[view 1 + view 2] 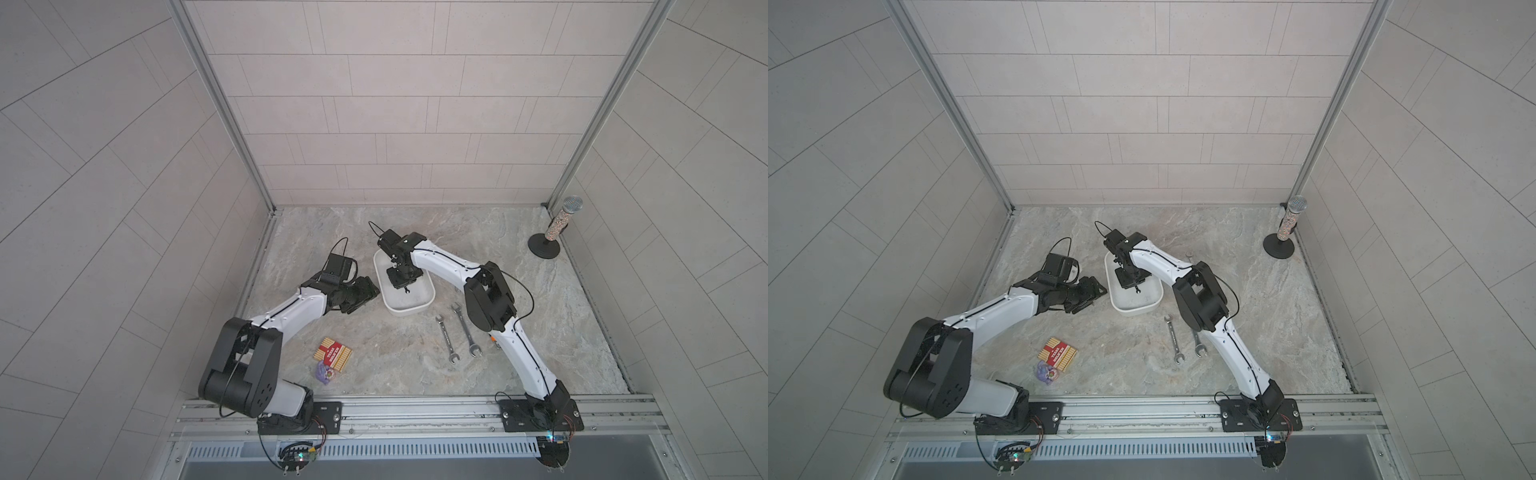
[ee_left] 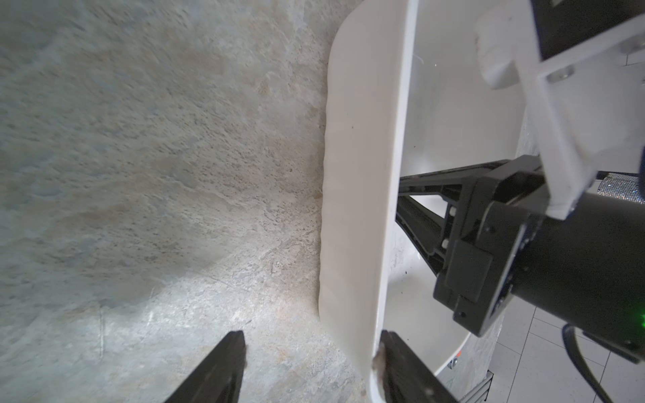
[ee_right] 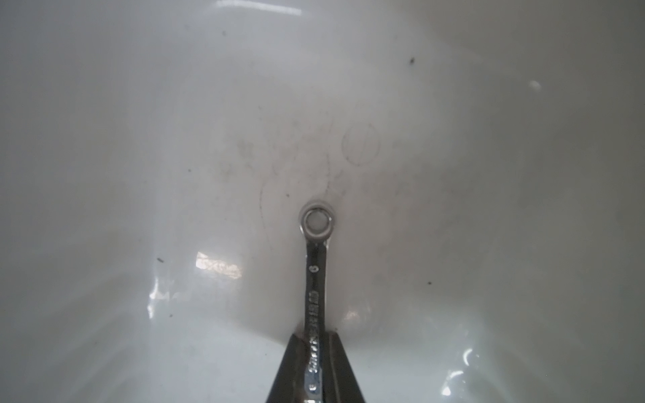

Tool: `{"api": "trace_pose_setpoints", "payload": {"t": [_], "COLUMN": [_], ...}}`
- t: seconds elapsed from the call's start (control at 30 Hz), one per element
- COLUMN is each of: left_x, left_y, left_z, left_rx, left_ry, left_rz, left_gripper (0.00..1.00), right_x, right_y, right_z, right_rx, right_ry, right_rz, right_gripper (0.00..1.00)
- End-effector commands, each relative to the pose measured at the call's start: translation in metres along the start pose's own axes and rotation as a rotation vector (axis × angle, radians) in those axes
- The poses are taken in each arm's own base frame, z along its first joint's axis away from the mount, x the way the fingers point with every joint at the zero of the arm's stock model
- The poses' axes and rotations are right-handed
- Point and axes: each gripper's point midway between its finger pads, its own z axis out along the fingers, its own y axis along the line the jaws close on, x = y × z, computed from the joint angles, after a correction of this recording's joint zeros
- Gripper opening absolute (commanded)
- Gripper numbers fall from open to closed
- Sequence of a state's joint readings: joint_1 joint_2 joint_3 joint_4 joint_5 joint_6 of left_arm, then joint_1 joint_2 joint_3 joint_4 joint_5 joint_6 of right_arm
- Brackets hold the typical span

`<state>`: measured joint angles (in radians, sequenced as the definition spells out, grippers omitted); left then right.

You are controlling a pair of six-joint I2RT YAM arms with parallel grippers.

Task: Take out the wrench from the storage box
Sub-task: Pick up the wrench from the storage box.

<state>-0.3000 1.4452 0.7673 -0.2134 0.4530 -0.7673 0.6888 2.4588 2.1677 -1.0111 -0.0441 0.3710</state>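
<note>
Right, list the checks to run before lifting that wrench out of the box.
1. Right tool shut on the wrench: ok.
2. Grip on the shank, not an end: ok.
3. Left tool clamping the box: not ok, its outer finger stands off the wall.
4. Ring end lifted off the box floor: cannot tell.
5. Bare table beside the box for set-down: ok.

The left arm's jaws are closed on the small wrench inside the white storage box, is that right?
Not the left: the right arm's jaws are closed on the small wrench inside the white storage box, as the right wrist view shows.
</note>
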Motion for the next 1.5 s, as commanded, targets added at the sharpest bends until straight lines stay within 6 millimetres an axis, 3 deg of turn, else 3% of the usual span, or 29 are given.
{"api": "trace_pose_setpoints", "payload": {"t": [0.0,0.43,0.67,0.9,1.1,1.23,1.33,1.47], "left_x": [-0.001,-0.001,-0.002,-0.002,-0.002,-0.002,-0.001,-0.001], "left_y": [-0.004,-0.004,-0.003,-0.004,-0.004,-0.003,-0.003,-0.003], "left_z": [-0.006,-0.007,-0.007,-0.007,-0.008,-0.008,-0.009,-0.008], "left_rx": [0.022,0.022,0.021,0.021,0.02,0.02,0.02,0.019], "left_ry": [-0.015,-0.018,-0.024,-0.024,-0.026,-0.027,-0.029,-0.028], "left_rz": [0.007,0.008,0.008,0.007,0.008,0.008,0.007,0.007], "left_gripper": [0.67,0.67,0.67,0.67,0.67,0.67,0.67,0.67], "right_x": [0.023,-0.009,-0.015,-0.019,-0.007,0.016,0.033,0.044], "right_y": [-0.014,-0.012,-0.018,-0.034,-0.063,-0.096,-0.117,-0.123], "right_z": [0.024,-0.039,-0.064,-0.101,-0.128,-0.131,-0.119,-0.092], "right_rx": [0.051,0.028,0.033,0.045,0.074,0.103,0.112,0.086], "right_ry": [0.101,-0.034,-0.07,-0.123,-0.142,-0.135,-0.106,-0.078], "right_rz": [0.02,0.034,0.036,0.046,0.069,0.107,0.124,0.134], "right_gripper": [0.06,0.05,0.05,0.05,0.05,0.05,0.04,0.04]}}
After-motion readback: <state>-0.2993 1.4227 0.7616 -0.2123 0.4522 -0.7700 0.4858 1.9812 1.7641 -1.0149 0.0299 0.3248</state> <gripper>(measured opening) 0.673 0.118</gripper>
